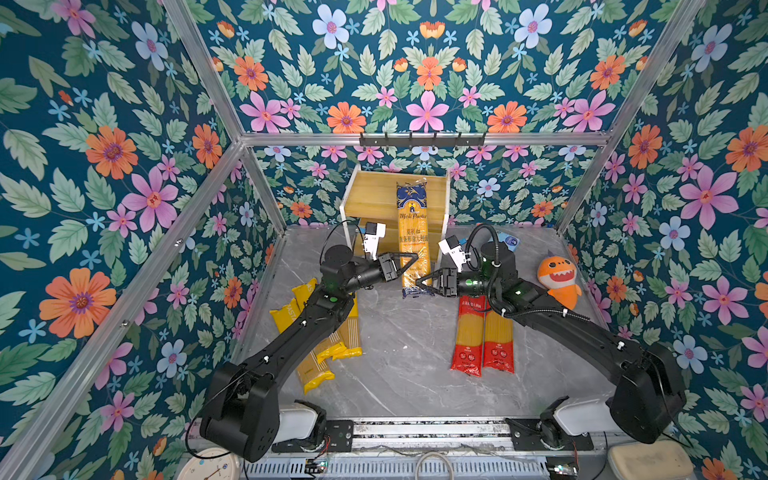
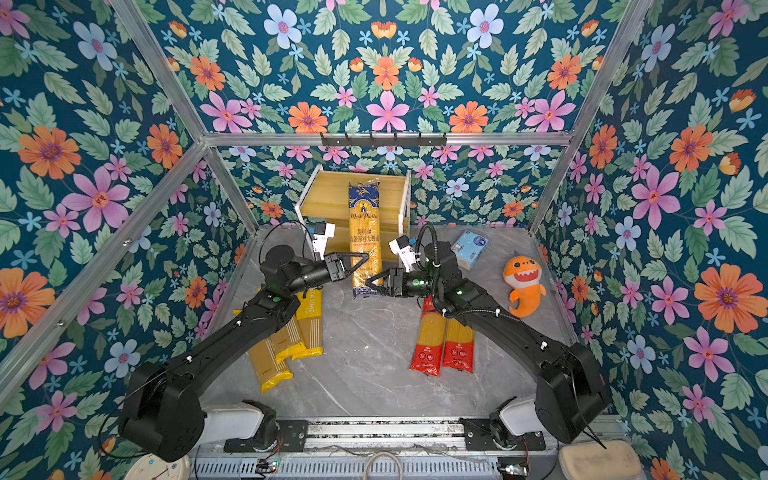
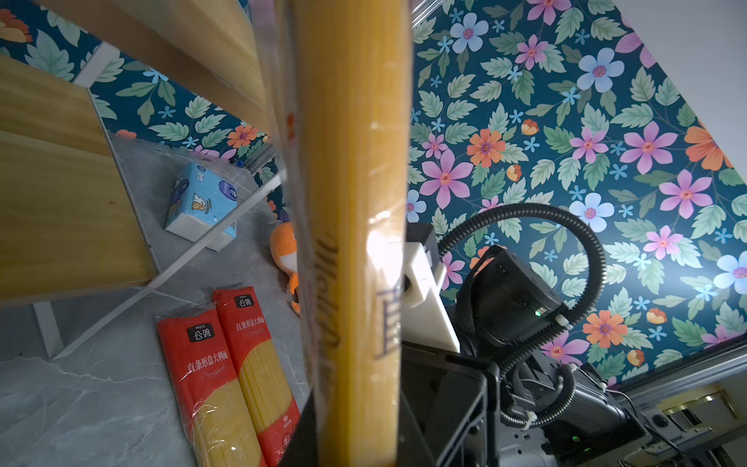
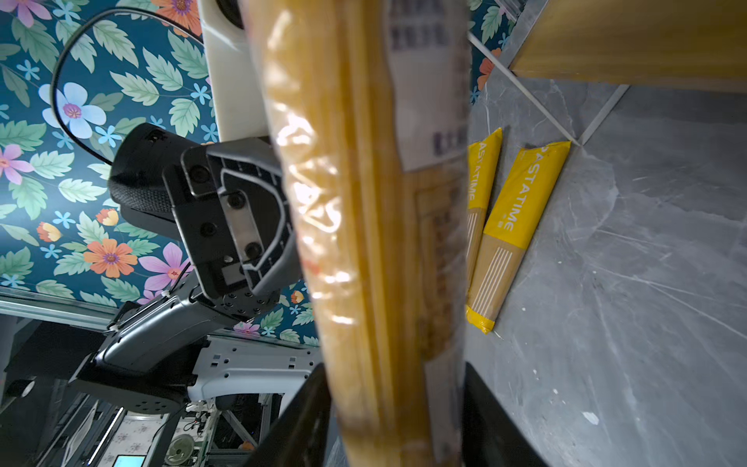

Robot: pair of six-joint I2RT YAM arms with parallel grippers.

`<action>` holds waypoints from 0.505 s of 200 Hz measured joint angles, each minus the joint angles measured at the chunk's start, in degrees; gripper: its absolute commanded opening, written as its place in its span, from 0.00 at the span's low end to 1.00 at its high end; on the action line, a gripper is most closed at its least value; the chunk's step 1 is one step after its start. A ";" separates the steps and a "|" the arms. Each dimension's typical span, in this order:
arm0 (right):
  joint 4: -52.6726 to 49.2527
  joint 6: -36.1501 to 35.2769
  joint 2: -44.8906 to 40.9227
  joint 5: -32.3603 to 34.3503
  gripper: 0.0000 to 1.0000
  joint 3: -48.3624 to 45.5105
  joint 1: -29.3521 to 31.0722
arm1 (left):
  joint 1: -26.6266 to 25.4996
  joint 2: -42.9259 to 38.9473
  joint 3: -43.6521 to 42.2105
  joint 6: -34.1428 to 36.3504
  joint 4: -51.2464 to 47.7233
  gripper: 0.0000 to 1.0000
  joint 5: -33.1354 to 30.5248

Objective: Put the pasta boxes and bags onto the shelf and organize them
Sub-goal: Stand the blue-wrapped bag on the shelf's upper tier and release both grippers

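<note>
A dark navy pasta pack [image 1: 411, 232] [image 2: 365, 232] is held up in the air above the table, in front of the wooden shelf [image 1: 374, 199] [image 2: 328, 199]. My left gripper [image 1: 414, 257] [image 3: 355, 444] is shut on its middle. My right gripper [image 1: 420, 284] [image 4: 396, 424] straddles its lower end, open, with gaps beside the pack [image 4: 364, 202]. Three yellow PASTATIME packs [image 1: 316, 370] [image 4: 517, 210] lie on the table under the left arm. Two red packs [image 1: 484, 336] [image 3: 226, 364] lie side by side under the right arm.
A blue-and-white tissue pack [image 2: 469, 249] [image 3: 202, 202] and an orange shark plush [image 1: 559, 278] sit at the back right. A black hook rail [image 1: 422, 139] hangs on the back wall above the shelf. Floral walls close in both sides.
</note>
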 measured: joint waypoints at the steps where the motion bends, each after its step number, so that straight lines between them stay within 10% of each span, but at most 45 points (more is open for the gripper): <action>1: 0.09 0.04 0.04 0.00 0.34 0.00 0.02 | 0.02 0.04 0.09 -0.11 0.00 0.20 0.00; 101: 3.54 8.66 7.65 5.44 0.07 11.39 0.63 | 9.20 -1.88 -0.57 -8.13 4.24 0.71 -1.38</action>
